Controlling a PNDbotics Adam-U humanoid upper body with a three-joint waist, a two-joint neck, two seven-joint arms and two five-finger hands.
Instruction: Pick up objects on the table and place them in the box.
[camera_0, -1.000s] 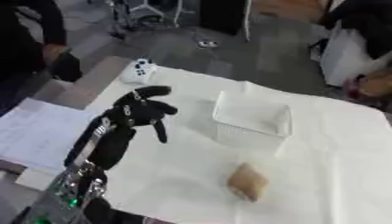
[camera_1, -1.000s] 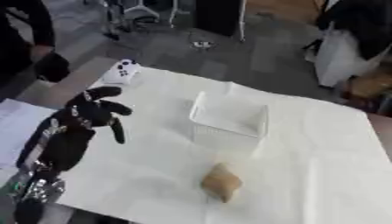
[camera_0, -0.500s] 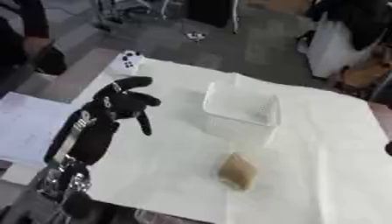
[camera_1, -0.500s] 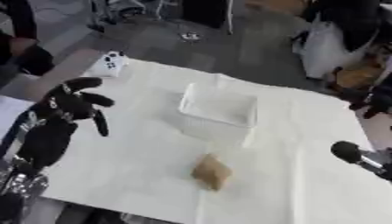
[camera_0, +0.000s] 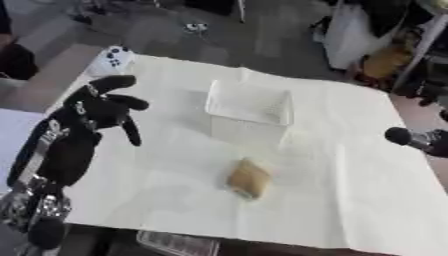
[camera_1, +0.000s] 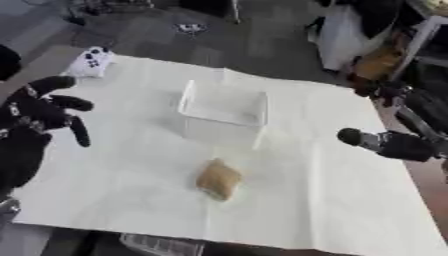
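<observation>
On the white table (camera_0: 350, 190), the brown object (camera_0: 248, 179) lies near-to-far; left hand (camera_0: 101, 107) open.

A white, open-topped box (camera_0: 249, 111) stands upright mid-table. A tan, lumpy object (camera_0: 248, 178) lies flat at its 6 o'clock, near but apart.

Tan lump (camera_0: 248, 178), white box (camera_0: 250, 111), white cloth (camera_0: 350, 165), black left hand (camera_0: 98, 106)
</observation>
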